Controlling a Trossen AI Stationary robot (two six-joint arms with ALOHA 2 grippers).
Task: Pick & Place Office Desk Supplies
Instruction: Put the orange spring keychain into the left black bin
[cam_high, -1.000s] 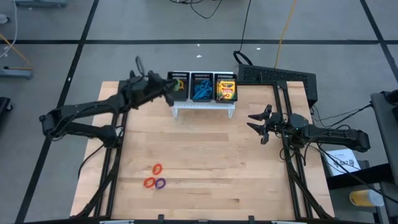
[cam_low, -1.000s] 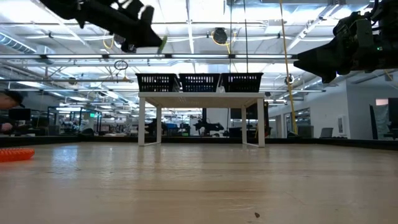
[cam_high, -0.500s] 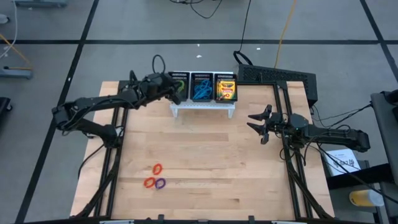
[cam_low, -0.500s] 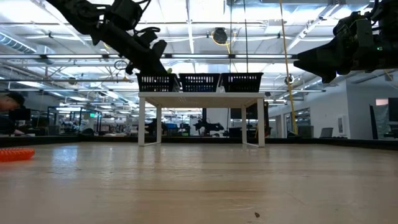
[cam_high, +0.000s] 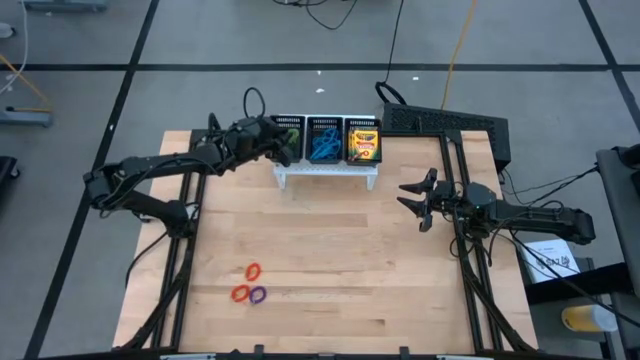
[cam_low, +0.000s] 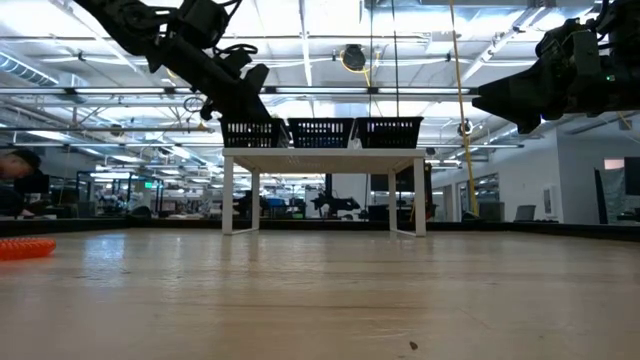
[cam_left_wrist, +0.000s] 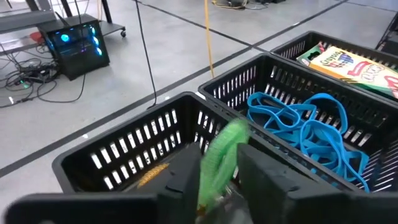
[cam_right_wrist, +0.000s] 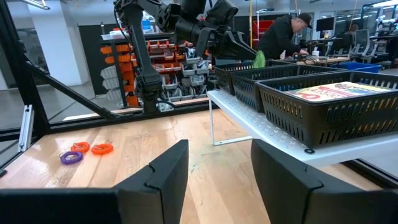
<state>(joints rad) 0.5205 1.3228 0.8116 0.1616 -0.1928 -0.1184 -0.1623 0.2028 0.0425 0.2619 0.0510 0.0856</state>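
Observation:
The black mesh organiser (cam_high: 325, 140) stands on a white stand (cam_high: 328, 172) at the table's far edge. Its middle compartment holds blue loops (cam_left_wrist: 305, 124) and its right one holds crayon boxes (cam_high: 364, 143). My left gripper (cam_left_wrist: 217, 180) is over the near rim of the left compartment (cam_left_wrist: 124, 149), with a green loop (cam_left_wrist: 225, 146) between its fingers. An orange-yellow loop (cam_left_wrist: 152, 177) lies in that compartment. Orange (cam_high: 253, 270), red (cam_high: 240, 293) and purple (cam_high: 258, 295) loops lie on the table near the front left. My right gripper (cam_high: 412, 198) hovers open at the right, holding nothing. My left gripper has the green loop's near part (cam_left_wrist: 211, 177) between its two fingers. The fingers slant down from the table's near left side. The loop's free end (cam_left_wrist: 235, 132) sticks out past the fingertips over the left compartment's rim, clear of the table.
The wide middle of the wooden table (cam_high: 330, 260) lies between the three loops and the organiser. A black frame (cam_high: 450, 125) stands at the far right corner. A person (cam_right_wrist: 283, 34) works at a desk beyond the table.
My left gripper has gone down and toward the organiser at the far edge and tipped its fingers downward, carrying the green loop. It stopped at the left compartment's rim and has kept still since.

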